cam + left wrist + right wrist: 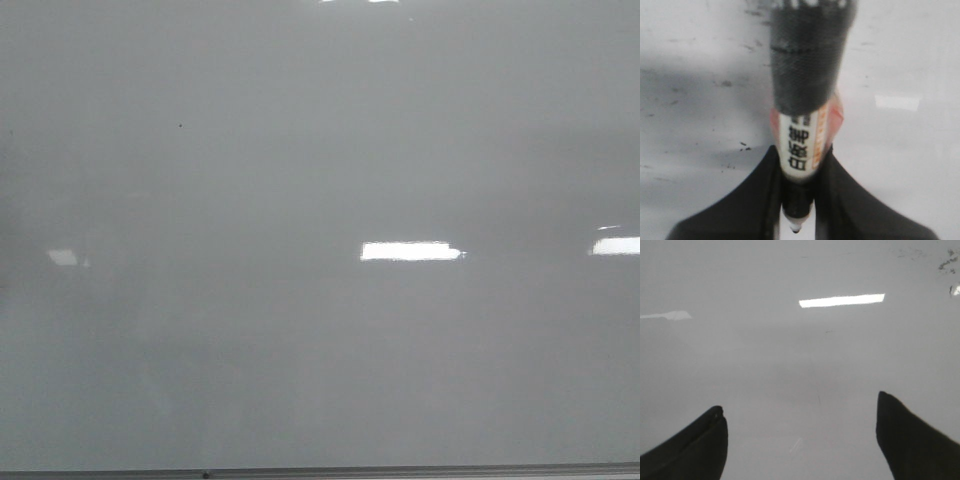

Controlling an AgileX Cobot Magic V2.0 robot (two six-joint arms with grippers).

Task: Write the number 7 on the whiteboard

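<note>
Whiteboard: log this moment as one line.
whiteboard: no 7 drawn, one dark speck | left gripper: shut on uncapped marker | right gripper: open, empty

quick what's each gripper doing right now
Left gripper: closed on a white marker pen with a dark grey end.
Right gripper: open, holding nothing, over the glossy pale grey whiteboard.

Can't really tell the place: just a glossy whiteboard point(300, 380) mirroring long ceiling lights, so indoors, maybe office or lab.
</note>
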